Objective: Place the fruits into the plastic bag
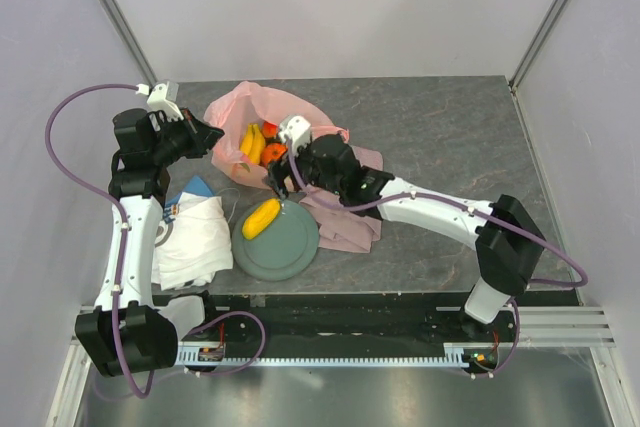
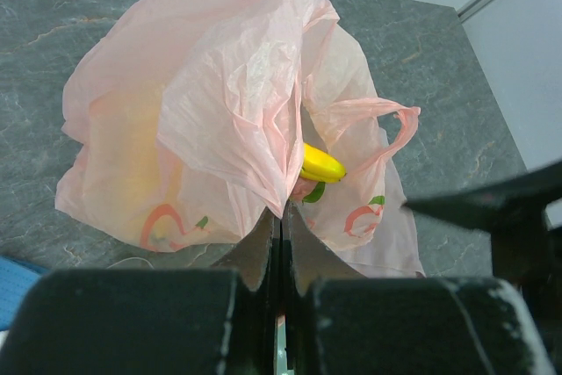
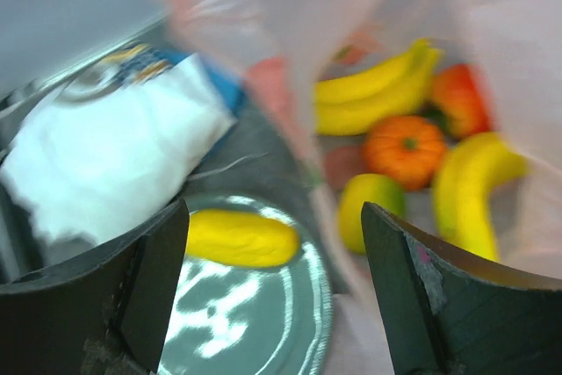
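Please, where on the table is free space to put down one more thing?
The widest bare table is far right, between the plastic bag, the right arm and the wall. The plate has bare room beside the yellow fruit. Near left to centre is crowded: white cloth, plate, pink cloth.

The left arm (image 1: 125, 247) and right arm (image 1: 430, 205) share white tubular links, black blocky joints and looping purple cables — plus black wedge-shaped fingers (image 3: 448, 305).

We find the bananas (image 1: 253, 142) and tangerine (image 3: 406, 151) inside the plastic bag (image 1: 240, 107); before it, the oblong fruit (image 1: 262, 218) lies on the plate (image 1: 295, 247); a cloth (image 1: 195, 237) lies left of the plate.
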Action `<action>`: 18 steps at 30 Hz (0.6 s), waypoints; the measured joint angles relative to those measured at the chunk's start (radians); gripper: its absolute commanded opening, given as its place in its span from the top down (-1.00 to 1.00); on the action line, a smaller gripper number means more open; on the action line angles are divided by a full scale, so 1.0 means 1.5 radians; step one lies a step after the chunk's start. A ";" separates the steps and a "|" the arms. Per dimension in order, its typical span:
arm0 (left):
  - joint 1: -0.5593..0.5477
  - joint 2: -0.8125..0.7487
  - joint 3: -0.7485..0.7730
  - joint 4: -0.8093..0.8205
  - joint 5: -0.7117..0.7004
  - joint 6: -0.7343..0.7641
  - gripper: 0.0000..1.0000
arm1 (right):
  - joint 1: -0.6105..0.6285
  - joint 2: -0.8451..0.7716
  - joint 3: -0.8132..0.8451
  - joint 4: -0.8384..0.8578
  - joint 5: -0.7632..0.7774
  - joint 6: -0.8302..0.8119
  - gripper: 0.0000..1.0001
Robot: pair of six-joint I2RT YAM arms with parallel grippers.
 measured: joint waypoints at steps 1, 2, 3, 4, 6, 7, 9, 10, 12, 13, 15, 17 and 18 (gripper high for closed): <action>0.000 0.000 0.000 0.000 0.000 0.000 0.97 | 0.013 0.000 -0.014 0.006 -0.041 -0.019 -0.74; 0.000 0.000 0.000 0.000 0.000 0.000 0.97 | 0.020 0.000 -0.022 0.008 -0.071 -0.030 -0.74; 0.000 0.000 0.000 0.000 0.000 0.000 0.97 | 0.029 0.000 -0.031 0.010 -0.111 -0.047 -0.74; 0.000 0.000 0.000 0.000 0.000 0.000 0.97 | 0.034 0.000 -0.035 0.009 -0.136 -0.061 -0.74; 0.000 0.000 0.000 0.000 0.000 0.000 0.97 | 0.042 0.001 -0.036 0.000 -0.189 -0.097 -0.73; 0.000 0.000 0.000 0.000 0.000 0.000 0.97 | 0.045 0.002 -0.036 -0.001 -0.212 -0.116 -0.74; 0.000 0.000 0.000 0.000 0.000 0.000 0.97 | 0.048 0.009 -0.035 -0.001 -0.244 -0.148 -0.73; 0.000 0.000 0.000 0.000 0.000 0.000 0.97 | 0.051 0.017 -0.034 -0.003 -0.259 -0.164 -0.73; 0.000 0.000 0.000 0.000 0.000 0.000 0.97 | 0.056 0.043 -0.024 -0.010 -0.278 -0.199 -0.73; 0.000 0.000 0.000 0.000 0.000 0.000 0.97 | 0.059 0.060 -0.018 -0.016 -0.282 -0.216 -0.73; 0.000 0.000 0.000 0.000 0.000 0.000 0.97 | 0.067 0.096 0.000 -0.036 -0.280 -0.254 -0.73; 0.000 0.000 0.000 0.000 0.000 0.000 0.97 | 0.077 0.129 0.014 -0.052 -0.269 -0.289 -0.73; 0.000 0.000 0.000 0.000 0.000 0.000 0.97 | 0.082 0.143 0.021 -0.060 -0.262 -0.308 -0.74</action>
